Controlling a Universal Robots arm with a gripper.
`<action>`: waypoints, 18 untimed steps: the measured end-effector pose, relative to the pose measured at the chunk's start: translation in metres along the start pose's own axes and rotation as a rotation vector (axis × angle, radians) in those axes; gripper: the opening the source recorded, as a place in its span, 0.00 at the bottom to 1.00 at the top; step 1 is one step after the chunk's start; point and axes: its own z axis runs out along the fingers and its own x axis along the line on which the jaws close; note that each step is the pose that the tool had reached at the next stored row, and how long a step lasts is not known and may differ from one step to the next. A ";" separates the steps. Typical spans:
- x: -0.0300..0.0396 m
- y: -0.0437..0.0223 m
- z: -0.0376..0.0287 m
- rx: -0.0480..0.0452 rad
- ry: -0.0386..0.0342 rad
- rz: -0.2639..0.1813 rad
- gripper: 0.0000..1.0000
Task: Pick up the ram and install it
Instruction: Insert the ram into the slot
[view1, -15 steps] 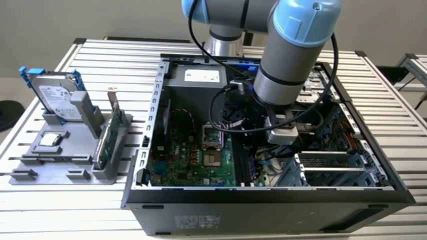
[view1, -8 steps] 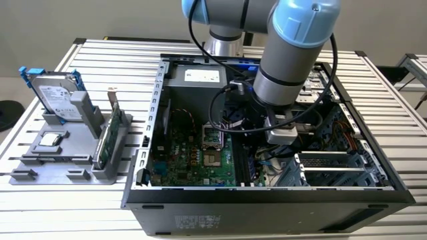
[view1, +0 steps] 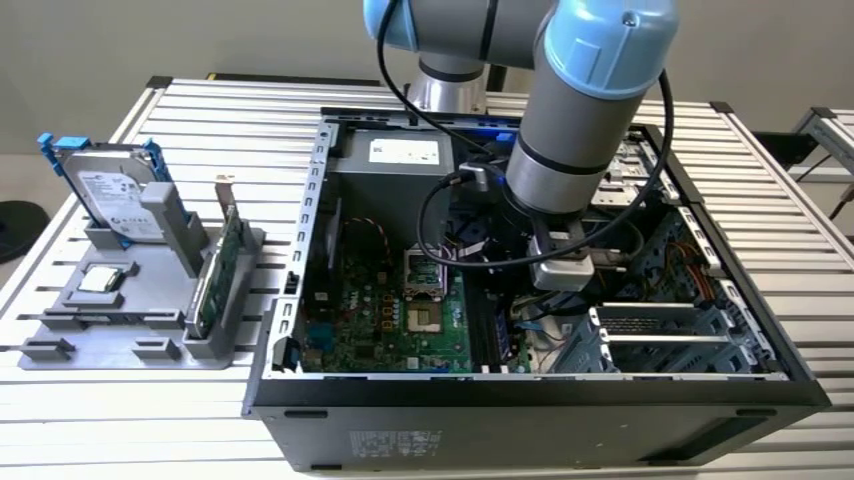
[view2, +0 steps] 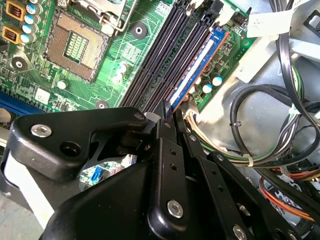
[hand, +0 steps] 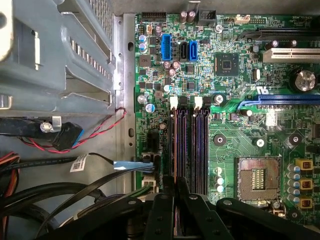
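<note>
The ram (view2: 199, 66) is a thin dark stick with a blue label. It stands on edge in the outermost of the dark memory slots (view2: 165, 55) on the green motherboard (view2: 120, 60). My gripper (view2: 167, 114) is down inside the computer case (view1: 534, 405), its black fingers closed together over the near end of the ram. In the first wrist view the fingertips (hand: 169, 187) meet at the end of the slot row (hand: 187, 145), on the slot nearest the cables. In the exterior view the gripper (view1: 558, 300) hangs low beside the motherboard (view1: 387, 320).
The CPU socket (hand: 260, 177) lies open beside the slots. Cable bundles (view2: 260, 130) and a metal drive cage (hand: 60, 50) crowd the other side. Outside the case, a grey holder (view1: 120, 335) carries a silver hard drive (view1: 114, 195) and a green card (view1: 214, 270).
</note>
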 end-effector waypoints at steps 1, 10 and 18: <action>0.0000 0.0000 0.0000 0.0000 0.0000 0.000 0.00; 0.0001 -0.0002 0.0028 0.0013 0.0000 0.000 0.00; 0.0001 -0.0002 0.0042 0.0015 0.0000 0.000 0.00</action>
